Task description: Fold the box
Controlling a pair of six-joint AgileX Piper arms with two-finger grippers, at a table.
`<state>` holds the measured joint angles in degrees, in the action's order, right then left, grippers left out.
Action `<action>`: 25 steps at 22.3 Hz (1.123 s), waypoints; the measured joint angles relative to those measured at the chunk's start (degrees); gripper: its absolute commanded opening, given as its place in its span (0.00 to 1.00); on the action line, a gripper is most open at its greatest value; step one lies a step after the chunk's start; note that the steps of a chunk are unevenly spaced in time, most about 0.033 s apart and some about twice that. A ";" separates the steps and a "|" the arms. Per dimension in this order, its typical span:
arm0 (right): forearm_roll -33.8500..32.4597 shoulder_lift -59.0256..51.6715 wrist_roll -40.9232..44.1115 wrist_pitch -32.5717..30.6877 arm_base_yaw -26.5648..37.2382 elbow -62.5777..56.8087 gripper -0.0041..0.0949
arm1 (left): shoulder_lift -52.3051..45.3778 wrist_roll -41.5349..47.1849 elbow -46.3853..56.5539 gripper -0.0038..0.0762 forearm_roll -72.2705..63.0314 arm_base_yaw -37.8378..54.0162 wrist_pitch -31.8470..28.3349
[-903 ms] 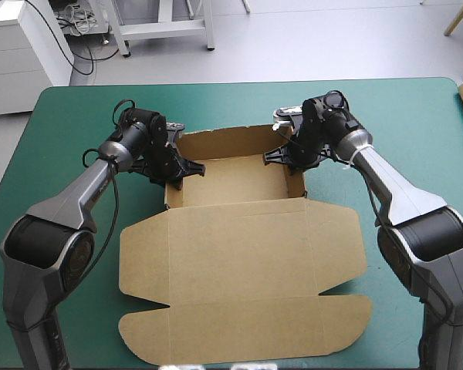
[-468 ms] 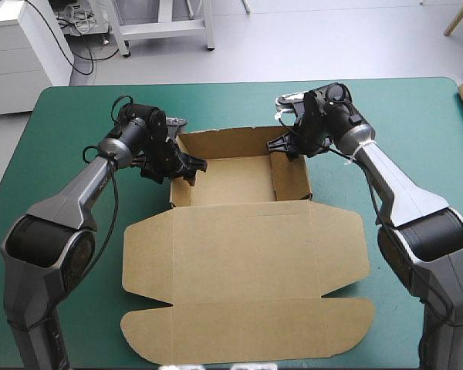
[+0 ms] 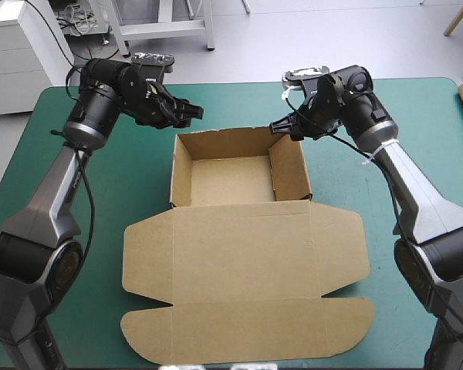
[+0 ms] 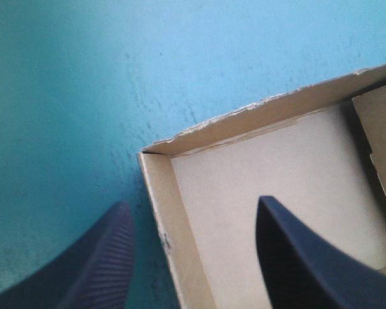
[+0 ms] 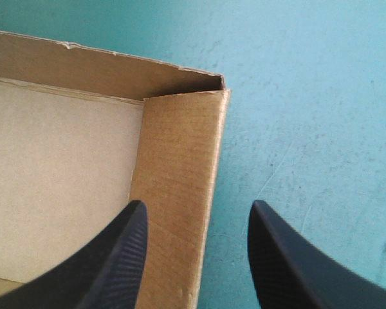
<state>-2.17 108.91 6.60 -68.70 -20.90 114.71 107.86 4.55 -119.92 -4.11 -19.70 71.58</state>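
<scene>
Brown box [image 3: 245, 248] at the middle of the teal-green bench [image 3: 417, 139]: open tray with walls raised at the far end, lid and flaps flat toward the near edge. Left gripper [image 3: 187, 112] drawn back and up from the left wall since just before, now off the far-left corner, fingers [image 4: 296, 257] apart, empty. Right gripper [image 3: 282, 128] likewise lifted off the right wall, fingers apart, empty. Walls upright unaided after release, but right wall's inner flap not tucked down; tray stage not yet done, lid untouched.
</scene>
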 measured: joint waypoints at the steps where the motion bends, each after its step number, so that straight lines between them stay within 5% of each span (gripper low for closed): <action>1: 0.00 -0.05 0.00 0.00 0.00 0.00 0.50 | -0.90 -0.67 0.00 0.23 0.50 0.00 0.15; 3: 0.00 -0.12 0.00 0.05 0.00 -0.62 0.50 | -3.49 -2.64 0.00 0.04 1.50 0.00 0.23; 12: -0.07 0.44 0.00 0.14 0.00 -8.33 0.50 | -20.92 -7.42 6.17 0.04 4.45 0.00 0.23; 20: 3.01 6.21 -0.64 0.56 0.00 -8.62 0.47 | -43.01 -7.79 38.80 0.04 8.66 0.00 0.23; 22: 3.03 6.60 -0.64 0.66 0.00 -8.62 0.35 | -49.33 -7.85 47.12 0.04 8.72 0.00 0.02; 25: 3.26 6.62 -0.64 0.69 0.00 -8.62 0.04 | -58.40 -7.85 57.67 0.04 8.59 0.00 -1.83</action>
<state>1.09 115.52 5.95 -68.01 -20.90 106.09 49.46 -3.29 -62.25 4.48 -19.70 69.75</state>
